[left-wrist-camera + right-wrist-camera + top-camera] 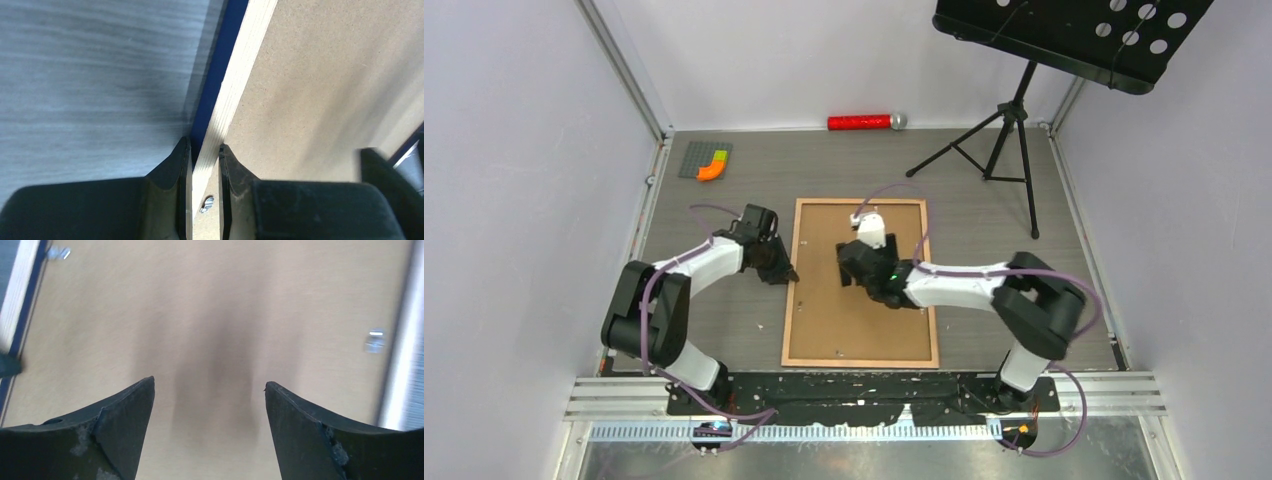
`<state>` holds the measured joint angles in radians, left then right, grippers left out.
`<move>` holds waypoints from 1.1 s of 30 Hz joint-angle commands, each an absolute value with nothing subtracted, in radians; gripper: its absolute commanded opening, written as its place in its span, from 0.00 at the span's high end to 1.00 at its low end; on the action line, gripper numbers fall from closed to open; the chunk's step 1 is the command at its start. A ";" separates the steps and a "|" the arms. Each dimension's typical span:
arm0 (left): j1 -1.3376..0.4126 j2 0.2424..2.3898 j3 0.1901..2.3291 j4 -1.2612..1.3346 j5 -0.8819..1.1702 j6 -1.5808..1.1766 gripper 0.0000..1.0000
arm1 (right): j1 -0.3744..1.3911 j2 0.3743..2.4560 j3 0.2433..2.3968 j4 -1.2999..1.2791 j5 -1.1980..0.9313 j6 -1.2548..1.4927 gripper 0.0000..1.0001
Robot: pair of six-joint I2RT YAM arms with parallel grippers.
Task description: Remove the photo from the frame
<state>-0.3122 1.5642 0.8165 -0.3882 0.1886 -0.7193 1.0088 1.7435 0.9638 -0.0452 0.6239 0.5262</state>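
The photo itself is hidden — the frame (861,362) lies face down near the middle of the table (984,230), and only the brown backing board (824,315) shows, so I judge the photo sits beneath it. My left fingers (184,156) are clenched on the frame's left rail. My right fingers (140,401) hang spread wide above the board, grasping nothing. The risk I see is the small metal tabs (374,340), which seem to pin the board — if I pry before turning them, the whole frame could lift or skid, and the photo could crease.
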 commanded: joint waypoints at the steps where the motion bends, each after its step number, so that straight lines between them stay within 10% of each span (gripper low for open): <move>1: -0.309 1.528 0.720 -0.561 0.098 -0.791 1.00 | 0.897 1.530 0.853 -0.066 0.636 0.530 0.12; 16: -0.287 1.429 0.635 -0.523 0.093 -0.921 1.00 | 0.678 1.488 0.661 -0.126 0.490 0.541 0.21; 23: -0.288 1.419 0.633 -0.527 0.134 -0.912 1.00 | 0.642 1.564 0.698 -0.064 0.441 0.465 0.75; 33: -0.437 1.304 0.557 -0.569 0.192 -0.933 1.00 | 0.473 1.713 0.943 0.064 0.071 0.073 0.93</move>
<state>-0.3447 1.3201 0.6064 -0.4076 0.1333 -0.8967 0.5396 1.6421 0.8268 -0.0219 0.2512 0.2535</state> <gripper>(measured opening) 0.152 0.243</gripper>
